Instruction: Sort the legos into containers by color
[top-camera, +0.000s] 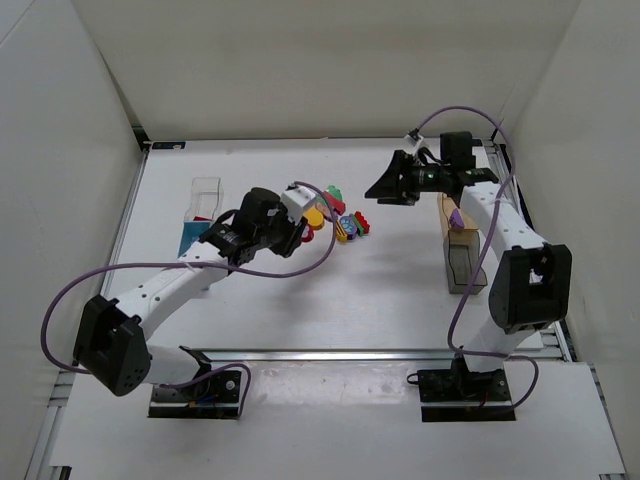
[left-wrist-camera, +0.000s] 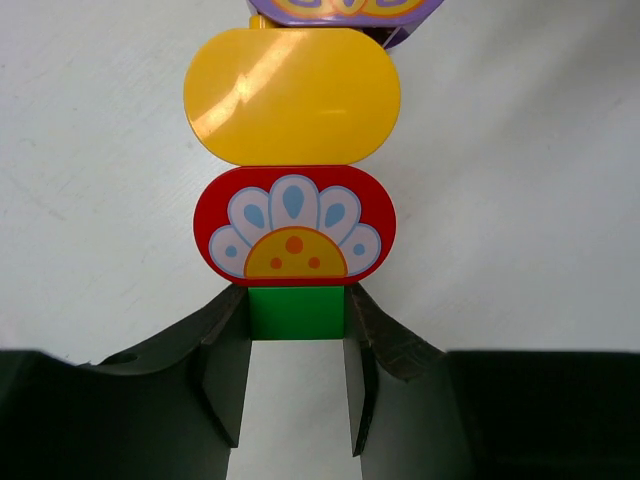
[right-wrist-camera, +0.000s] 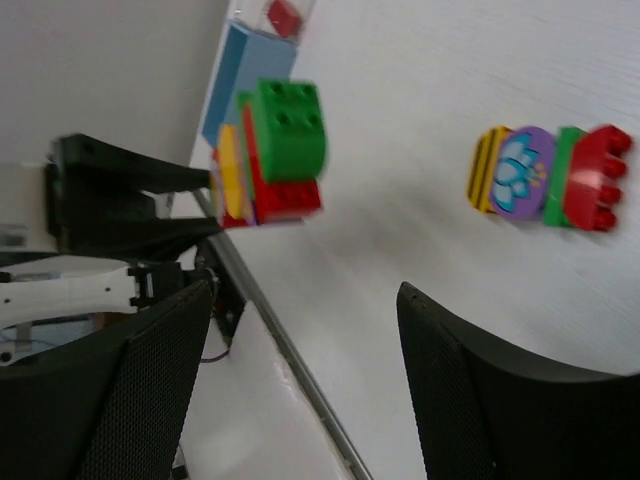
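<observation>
Clear box (top-camera: 207, 188) holds red brick (right-wrist-camera: 285, 17), tan box (top-camera: 444, 216) purple brick (top-camera: 456, 214); dark box (top-camera: 465, 272) unclear. Your left fingers (left-wrist-camera: 225, 370) clamp green brick (left-wrist-camera: 297, 312), right fingers (right-wrist-camera: 150, 390) apart.

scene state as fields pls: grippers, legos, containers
left gripper: shut on green brick
held stack: green, red and yellow parts visible
right gripper: open, empty
loose stack: on table, yellow-purple-green-red
clear container: red brick inside
tan container: purple piece inside
</observation>
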